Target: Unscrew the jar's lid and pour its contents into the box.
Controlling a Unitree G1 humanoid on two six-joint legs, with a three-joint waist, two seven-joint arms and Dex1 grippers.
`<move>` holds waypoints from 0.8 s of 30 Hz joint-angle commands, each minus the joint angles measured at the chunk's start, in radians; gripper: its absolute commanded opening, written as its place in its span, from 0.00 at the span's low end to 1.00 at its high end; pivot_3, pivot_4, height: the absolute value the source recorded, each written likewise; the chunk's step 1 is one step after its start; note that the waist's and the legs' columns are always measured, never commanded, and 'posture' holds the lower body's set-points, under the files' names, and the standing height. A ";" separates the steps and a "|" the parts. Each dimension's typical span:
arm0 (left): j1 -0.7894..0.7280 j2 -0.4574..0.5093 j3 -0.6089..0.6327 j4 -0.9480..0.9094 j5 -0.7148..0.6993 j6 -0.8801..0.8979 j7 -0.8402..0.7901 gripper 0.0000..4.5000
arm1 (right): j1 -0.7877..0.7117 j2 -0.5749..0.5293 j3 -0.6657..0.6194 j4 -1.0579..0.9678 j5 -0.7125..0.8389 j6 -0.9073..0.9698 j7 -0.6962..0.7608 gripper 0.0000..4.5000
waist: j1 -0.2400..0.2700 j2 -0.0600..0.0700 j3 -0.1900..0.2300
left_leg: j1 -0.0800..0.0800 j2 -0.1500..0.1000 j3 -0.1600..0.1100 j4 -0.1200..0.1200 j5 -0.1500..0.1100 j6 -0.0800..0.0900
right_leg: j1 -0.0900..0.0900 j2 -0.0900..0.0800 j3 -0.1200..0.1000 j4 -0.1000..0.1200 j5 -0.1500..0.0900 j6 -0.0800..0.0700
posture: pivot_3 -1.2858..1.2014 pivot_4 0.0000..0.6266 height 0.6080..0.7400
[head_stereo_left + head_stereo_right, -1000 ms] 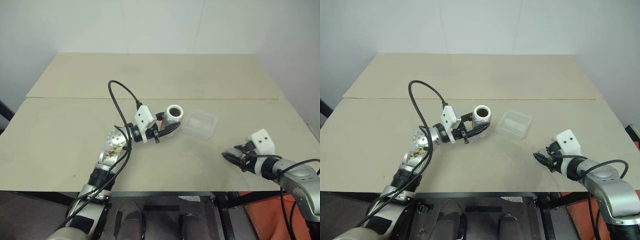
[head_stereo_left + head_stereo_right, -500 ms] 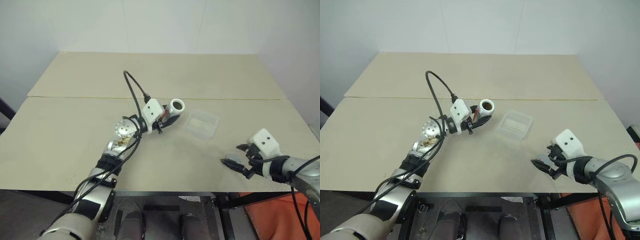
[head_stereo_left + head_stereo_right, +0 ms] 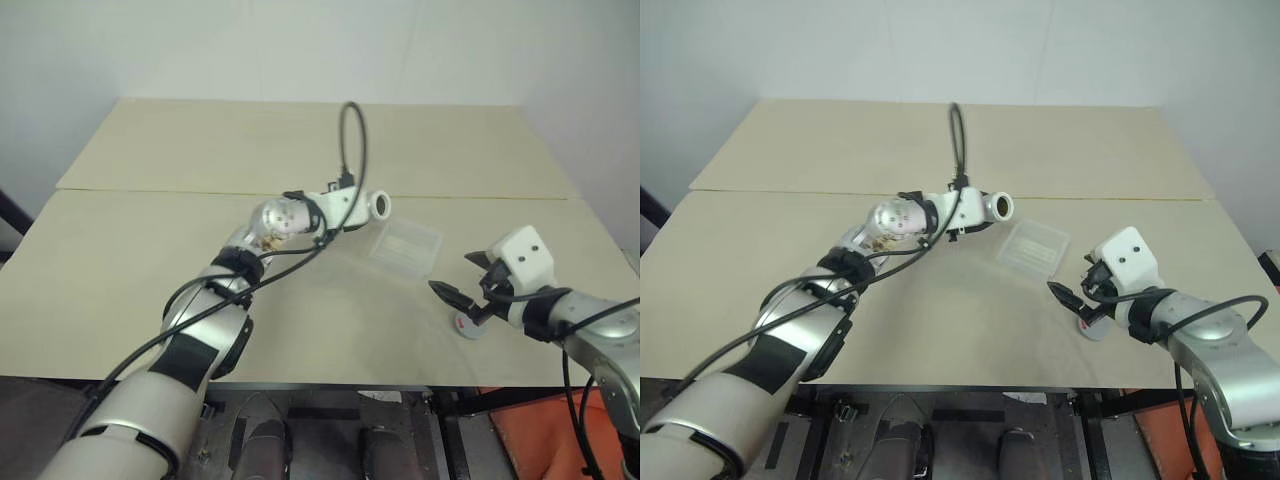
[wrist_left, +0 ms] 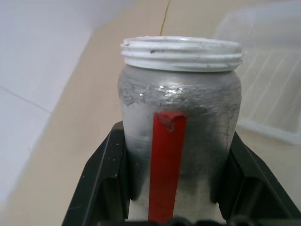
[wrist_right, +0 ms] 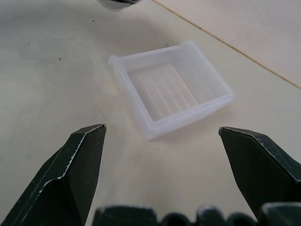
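Left gripper (image 4: 176,188), clamping the jar (image 3: 372,206), is swinging it toward the box (image 3: 405,246), tipped. Right gripper (image 3: 470,296) is spreading wide, lid (image 3: 468,326) dropped on table. Pouring remains.

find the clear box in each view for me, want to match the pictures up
Left eye view: the box lies right of centre, past the mouth of the jar.
Right eye view: the same, box, jar.
Left wrist view: its ribbed floor and wall show behind the jar.
Right wrist view: centre, between and beyond the open black fingers.
Shared landmark: the table seam.
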 commanded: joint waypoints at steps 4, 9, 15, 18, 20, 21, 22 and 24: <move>-0.177 -0.076 -0.334 0.091 0.423 0.032 0.525 0.43 | 0.083 0.036 -0.054 -0.139 0.004 0.039 -0.059 0.99 | 0.007 0.000 0.000 | -0.002 -0.001 0.000 0.000 0.000 0.000 | -0.001 -0.001 0.000 0.000 0.000 0.001 | 0.52 0.24 1.00; -0.214 -0.142 -0.509 0.140 0.615 0.120 0.729 0.43 | 0.119 0.068 -0.060 -0.203 0.003 0.070 -0.098 0.99 | 0.014 0.000 0.000 | -0.002 -0.002 0.000 0.000 0.000 0.000 | -0.002 -0.001 0.000 -0.001 0.000 0.002 | 0.52 0.24 1.00; -0.245 -0.170 -0.656 0.160 0.777 0.201 0.883 0.43 | 0.184 0.103 -0.104 -0.268 0.004 0.107 -0.132 0.99 | 0.016 0.000 0.000 | -0.003 -0.002 0.000 0.000 0.000 0.000 | -0.003 -0.001 0.000 0.000 0.000 0.002 | 0.52 0.24 1.00; -0.257 -0.170 -0.670 0.163 0.799 0.193 0.902 0.43 | 0.210 0.118 -0.117 -0.284 0.007 0.111 -0.137 0.99 | 0.017 0.000 0.000 | -0.003 -0.002 0.000 0.000 0.000 0.000 | -0.003 -0.001 0.000 0.000 0.000 0.002 | 0.52 0.24 1.00; -0.263 -0.170 -0.671 0.164 0.802 0.187 0.908 0.43 | 0.218 0.134 -0.125 -0.286 0.014 0.108 -0.140 0.99 | 0.018 0.000 0.000 | -0.003 -0.002 0.000 0.000 0.000 0.000 | -0.003 -0.001 0.000 0.000 -0.001 0.002 | 0.52 0.24 1.00; -0.267 -0.170 -0.674 0.165 0.807 0.190 0.911 0.43 | 0.218 0.137 -0.124 -0.285 0.014 0.106 -0.139 0.99 | 0.017 0.000 0.000 | -0.003 -0.002 0.000 0.000 0.000 0.000 | -0.003 -0.001 0.000 0.000 -0.001 0.002 | 0.52 0.24 1.00; -0.268 -0.171 -0.675 0.165 0.808 0.190 0.914 0.43 | 0.216 0.141 -0.124 -0.280 0.014 0.104 -0.138 0.99 | 0.017 0.000 0.000 | -0.003 -0.002 0.000 0.000 0.000 0.000 | -0.003 -0.002 0.000 0.000 -0.001 0.002 | 0.52 0.24 1.00; -0.267 -0.170 -0.659 0.166 0.799 0.186 0.906 0.43 | 0.210 0.141 -0.114 -0.268 0.008 0.100 -0.137 0.99 | 0.017 0.000 0.000 | -0.003 -0.002 0.000 0.000 0.000 0.000 | -0.003 -0.002 0.000 0.001 -0.001 0.002 | 0.52 0.24 1.00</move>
